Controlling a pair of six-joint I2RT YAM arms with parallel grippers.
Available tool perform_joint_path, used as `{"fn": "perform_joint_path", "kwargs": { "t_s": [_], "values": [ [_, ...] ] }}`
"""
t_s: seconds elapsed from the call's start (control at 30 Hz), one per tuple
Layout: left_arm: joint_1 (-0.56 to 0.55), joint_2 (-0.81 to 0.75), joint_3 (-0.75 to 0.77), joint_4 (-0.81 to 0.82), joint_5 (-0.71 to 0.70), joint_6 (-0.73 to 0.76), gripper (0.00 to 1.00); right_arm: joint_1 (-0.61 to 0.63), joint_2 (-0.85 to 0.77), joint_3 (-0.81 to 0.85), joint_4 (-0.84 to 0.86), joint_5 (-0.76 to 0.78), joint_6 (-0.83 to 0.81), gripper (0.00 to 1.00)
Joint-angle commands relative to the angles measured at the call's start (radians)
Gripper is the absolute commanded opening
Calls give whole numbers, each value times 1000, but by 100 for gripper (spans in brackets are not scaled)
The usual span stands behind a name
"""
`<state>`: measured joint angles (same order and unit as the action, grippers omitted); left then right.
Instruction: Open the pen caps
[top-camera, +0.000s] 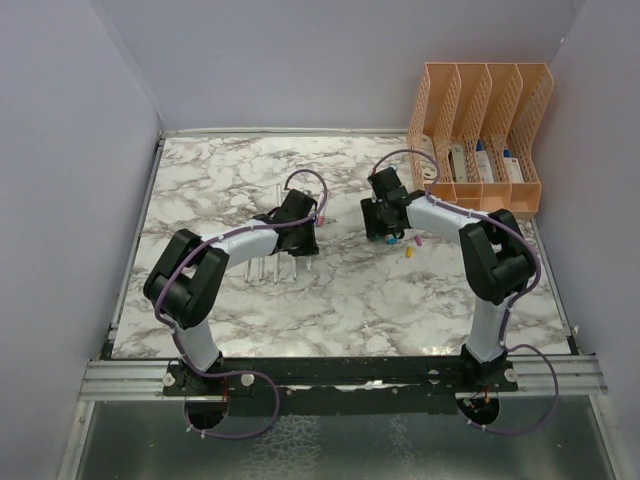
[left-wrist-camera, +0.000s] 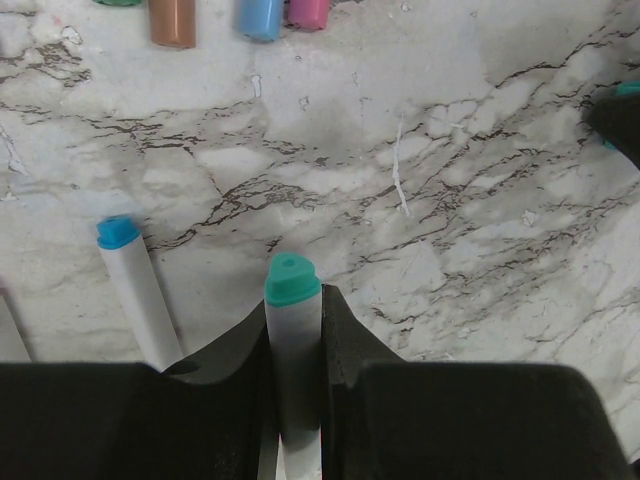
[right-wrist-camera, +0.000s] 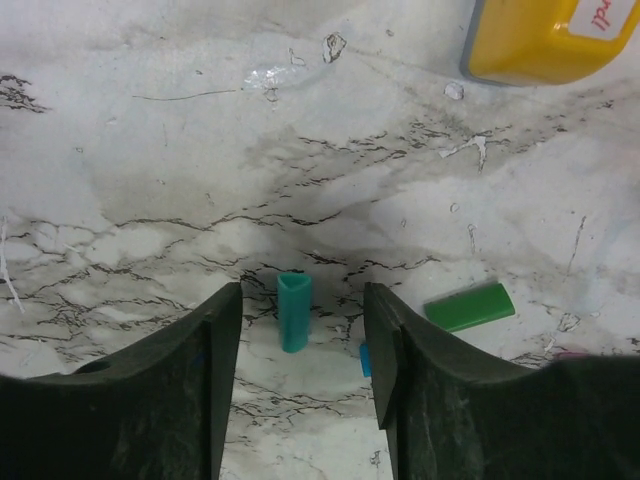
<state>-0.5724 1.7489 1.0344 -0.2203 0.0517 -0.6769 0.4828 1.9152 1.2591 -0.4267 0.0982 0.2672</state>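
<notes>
My left gripper (top-camera: 300, 235) (left-wrist-camera: 295, 300) is shut on a thin white pen (left-wrist-camera: 293, 340) whose teal end (left-wrist-camera: 292, 280) sticks out past the fingertips. A second white pen with a blue end (left-wrist-camera: 120, 235) lies to its left. My right gripper (top-camera: 383, 225) (right-wrist-camera: 302, 295) is open just above the table. A loose teal pen cap (right-wrist-camera: 293, 310) lies between its fingers, touching neither. A green cap (right-wrist-camera: 468, 306) lies to the right, and a blue bit (right-wrist-camera: 365, 358) peeks from behind the right finger. Brown (left-wrist-camera: 172, 20), blue (left-wrist-camera: 260, 18) and pink (left-wrist-camera: 308, 12) caps lie further off.
Several white pens (top-camera: 268, 268) lie on the marble table below the left gripper. Loose caps (top-camera: 410, 250) lie near the right gripper. A stubby yellow item (right-wrist-camera: 550, 40) stands ahead of the right gripper. An orange file organiser (top-camera: 480, 130) stands at the back right.
</notes>
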Motion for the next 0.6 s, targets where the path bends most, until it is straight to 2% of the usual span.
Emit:
{"fn": "perform_joint_path", "kwargs": {
  "t_s": [0.0,0.2,0.57],
  "values": [
    [-8,14,9,-11,-45,18,3,-5,-6,51,-16,-17,-5,54],
    [-9,26,0,-12,-46,16,20,-4,-10,110,-19,-68,-19,55],
    [-7,5,-23,-38,-59,22,37,23,86,290,-39,-145,-11,56]
  ]
}}
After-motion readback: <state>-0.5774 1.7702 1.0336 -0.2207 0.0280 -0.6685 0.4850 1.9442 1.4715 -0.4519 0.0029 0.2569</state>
